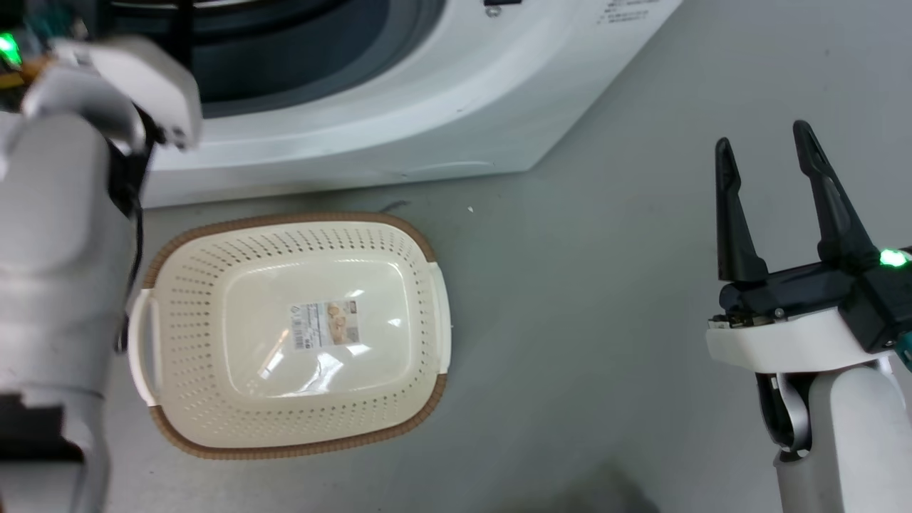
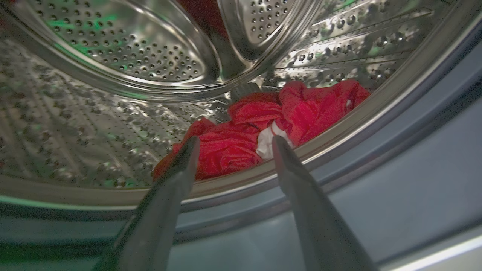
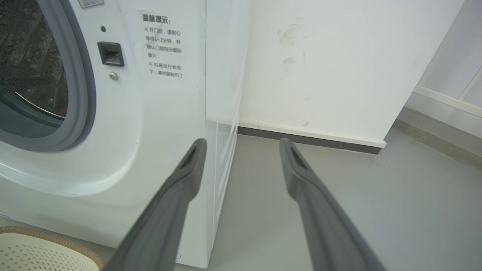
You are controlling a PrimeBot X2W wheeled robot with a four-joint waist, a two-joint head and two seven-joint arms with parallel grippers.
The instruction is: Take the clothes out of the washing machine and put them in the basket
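In the left wrist view, red clothes (image 2: 260,128) with a white patch lie crumpled on the steel drum floor of the washing machine (image 2: 113,75). My left gripper (image 2: 235,141) stands open at the porthole's lower rim, its fingertips just short of the clothes and holding nothing. In the head view the washing machine (image 1: 399,107) stands at the top, and the cream basket (image 1: 214,399) sits on the floor before it with just a paper label on its floor. My right gripper (image 1: 762,142) hovers open over the floor at the right. The right wrist view shows the right gripper (image 3: 243,142) beside the washing machine (image 3: 150,113).
My pale left forearm (image 1: 57,271) rises along the head view's left edge, just left of the basket. Grey floor (image 1: 584,320) spreads between basket and right arm. A white wall (image 3: 339,67) with a dark skirting stands behind the machine. A corner of the basket (image 3: 41,248) shows at the lower left.
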